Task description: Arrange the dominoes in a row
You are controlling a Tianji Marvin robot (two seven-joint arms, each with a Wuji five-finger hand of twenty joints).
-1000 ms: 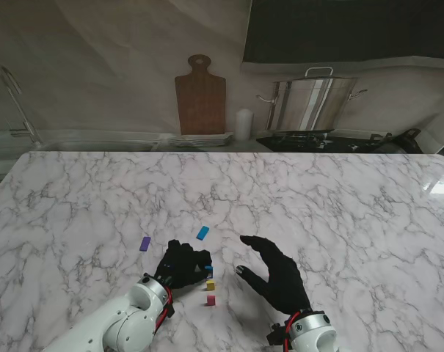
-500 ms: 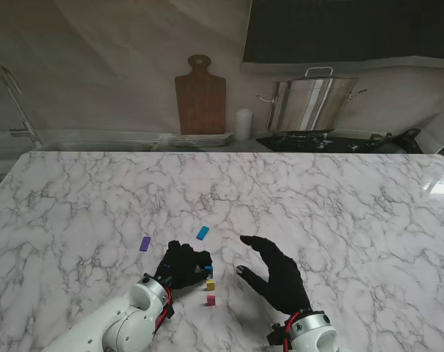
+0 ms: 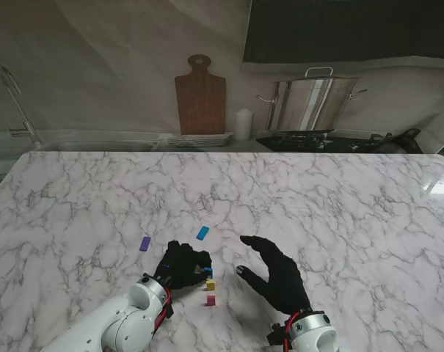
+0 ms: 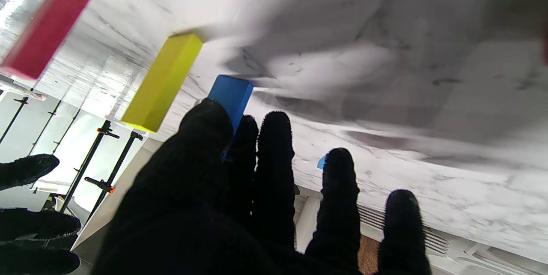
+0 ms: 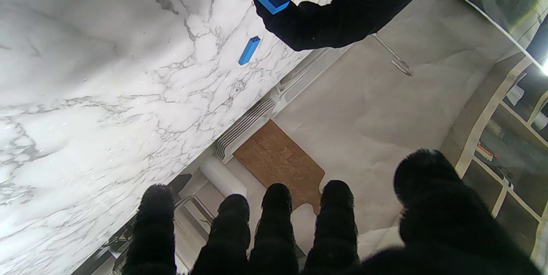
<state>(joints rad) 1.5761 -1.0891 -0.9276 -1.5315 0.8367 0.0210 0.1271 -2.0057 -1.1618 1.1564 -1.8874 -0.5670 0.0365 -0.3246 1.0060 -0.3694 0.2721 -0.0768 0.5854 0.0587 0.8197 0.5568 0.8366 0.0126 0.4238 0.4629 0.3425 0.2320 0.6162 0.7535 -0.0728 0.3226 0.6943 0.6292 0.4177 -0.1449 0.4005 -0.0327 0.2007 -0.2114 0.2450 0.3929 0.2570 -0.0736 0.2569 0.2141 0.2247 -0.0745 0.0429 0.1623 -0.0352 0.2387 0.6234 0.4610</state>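
Blue domino [image 4: 231, 95] pinched upright in left hand [image 3: 183, 264] beside yellow domino [image 3: 210, 284]; right hand [image 3: 274, 273] spread, empty.

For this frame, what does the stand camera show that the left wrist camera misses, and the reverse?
The stand view, unlike the left wrist view, shows the purple domino lying on the marble table, the whole cutting board and the steel pot. The left wrist view shows more closely the left hand with its fingertips pinched on the blue domino. Both show the yellow domino and the pink domino standing in line, and the right hand.
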